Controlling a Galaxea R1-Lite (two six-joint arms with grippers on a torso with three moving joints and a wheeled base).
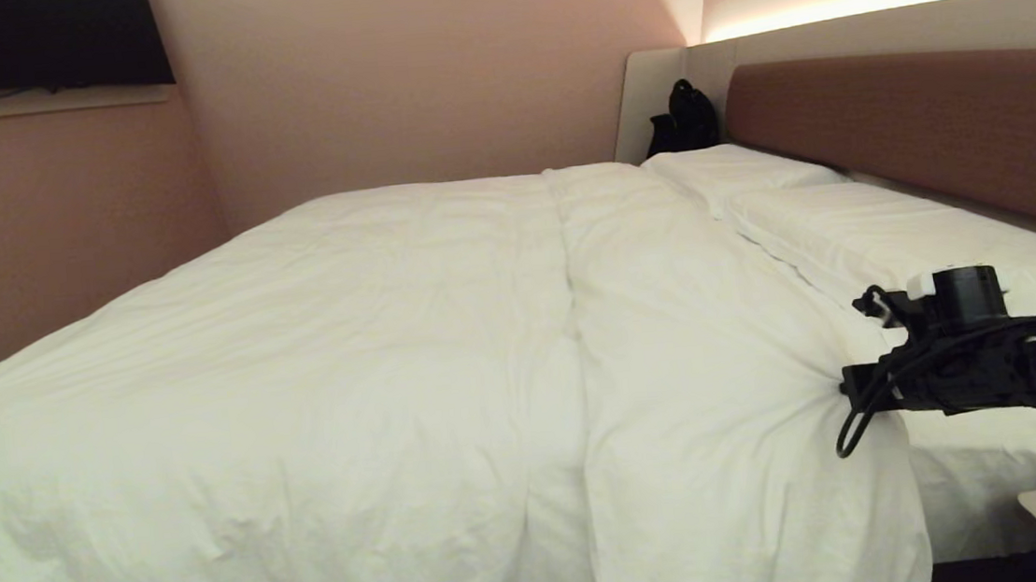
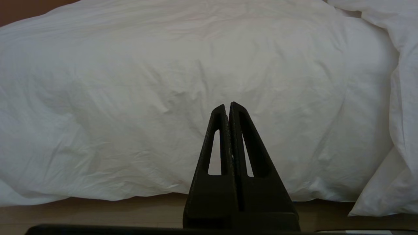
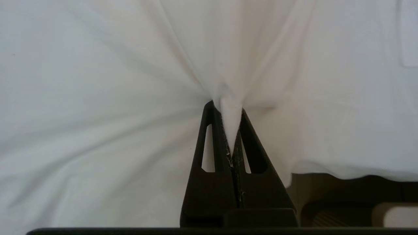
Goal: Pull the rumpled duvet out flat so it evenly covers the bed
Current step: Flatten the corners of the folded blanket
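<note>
While spread over the bed (image 1: 962, 224), soft puffy duvet (image 1: 372, 341) pinched at its headboard-side edge by right gripper (image 3: 231, 112) jaws; left gripper (image 2: 227, 107) closed empty; likely light, best taken at edges.

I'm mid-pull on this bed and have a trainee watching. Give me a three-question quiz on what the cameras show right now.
1. True or false: the right end effector is shut on a pinch of the duvet.
2. What does the left end effector hold? A) duvet B) pillow C) nothing
3. Fill in: the pillows lie against the reddish-brown ____.

Key: 1 true; 2 C; 3 headboard.
</note>
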